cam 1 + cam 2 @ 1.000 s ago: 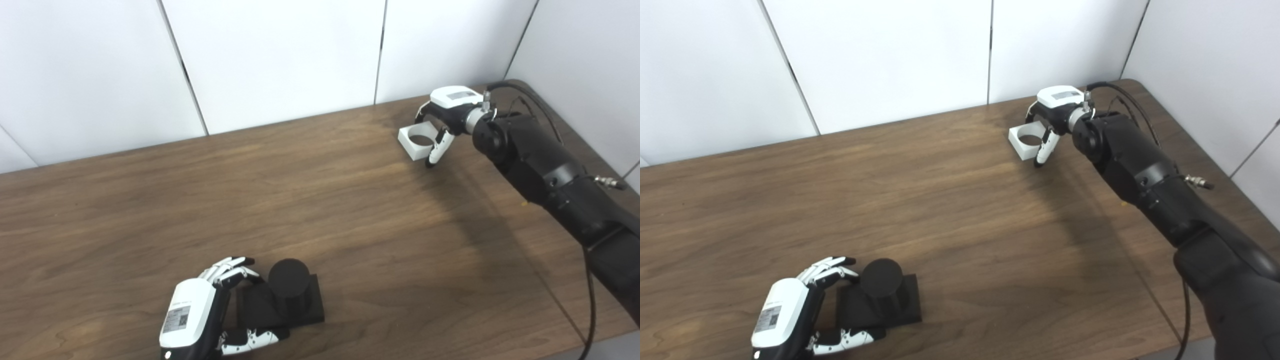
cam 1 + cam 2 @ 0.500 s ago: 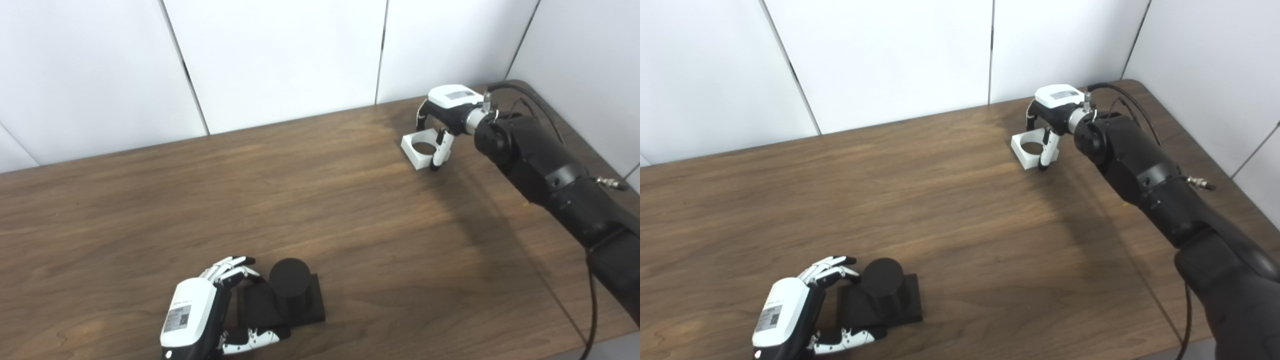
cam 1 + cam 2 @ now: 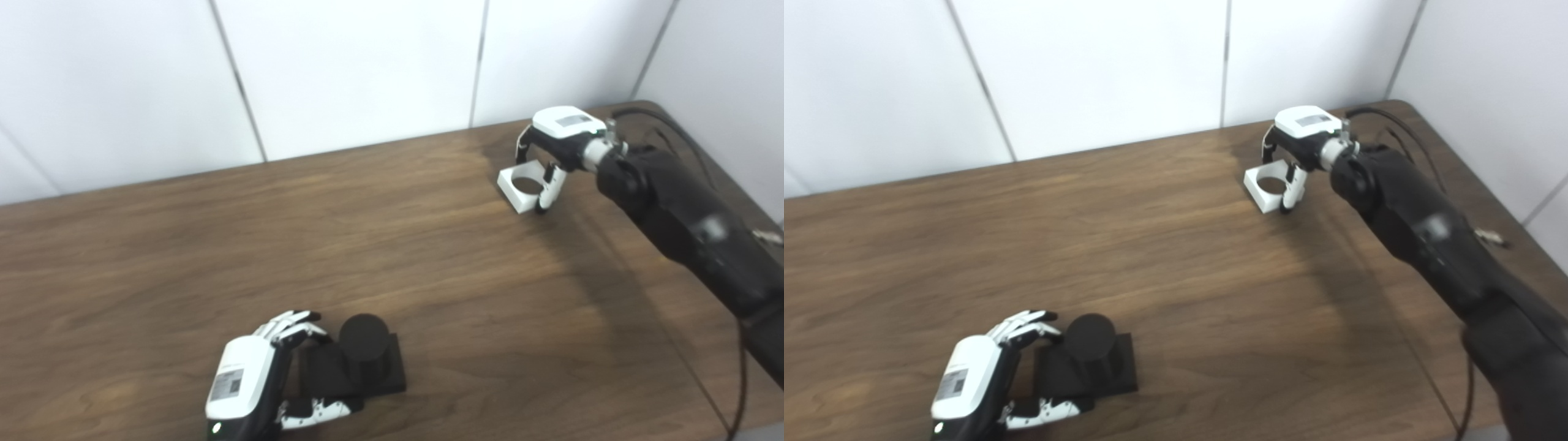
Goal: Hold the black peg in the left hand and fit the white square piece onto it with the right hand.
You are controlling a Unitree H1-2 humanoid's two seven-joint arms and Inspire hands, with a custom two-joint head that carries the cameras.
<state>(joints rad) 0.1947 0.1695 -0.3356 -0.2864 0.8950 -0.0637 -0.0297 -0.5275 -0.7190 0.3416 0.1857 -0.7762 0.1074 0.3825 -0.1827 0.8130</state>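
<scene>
The black peg is a short round post upright on a square black base, near the table's front edge at the left. My left hand wraps the base's left side, with fingers along its far edge and the thumb at its near edge. At the far right lies the white square piece with a round hole. My right hand comes down over it. Its thumb presses the near right side and its fingers curl behind the far side. I cannot tell whether the piece is off the table.
The brown wooden table ends at white wall panels behind. Its rounded right corner lies just past my right hand. A black cable runs along the right forearm.
The right hand's thumb still rests against the white piece, which turned and shifted a little. The camera has shifted slightly. The left hand and peg stay as before.
</scene>
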